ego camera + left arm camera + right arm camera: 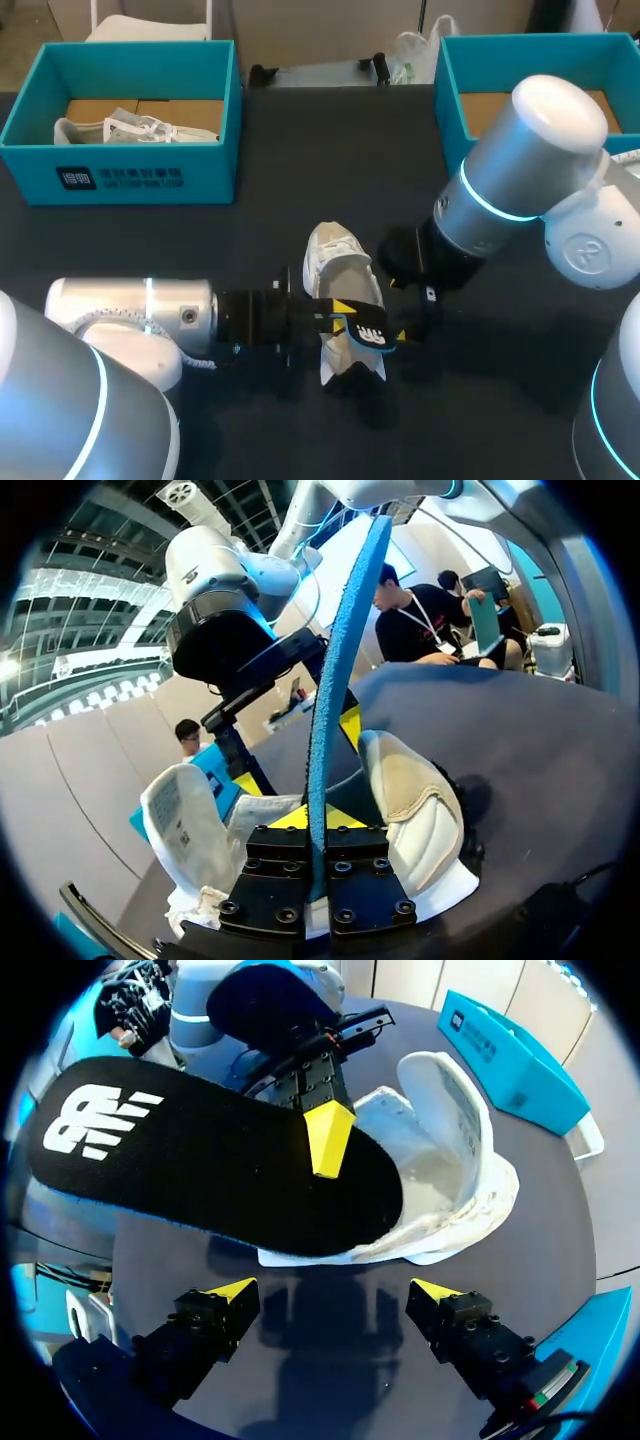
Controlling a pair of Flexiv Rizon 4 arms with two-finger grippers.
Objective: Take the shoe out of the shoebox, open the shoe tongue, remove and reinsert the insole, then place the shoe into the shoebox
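A white shoe (340, 265) lies on the dark table at the middle, its opening facing up. My left gripper (345, 318) is shut on the insole (368, 335), which is black on top with a white logo and blue underneath. In the left wrist view the insole (340, 680) stands edge-on between the fingers, with the shoe (425, 815) just behind it. In the right wrist view the insole (200, 1160) hangs over the shoe (455, 1140), one end above its opening. My right gripper (335, 1295) is open and empty, just right of the shoe, also seen in the head view (398, 310).
A teal shoebox (120, 175) at the back left holds a second white shoe (130, 128). Another teal box (452, 95) stands at the back right, partly behind my right arm. Bare dark table lies between the boxes and in front of the shoe.
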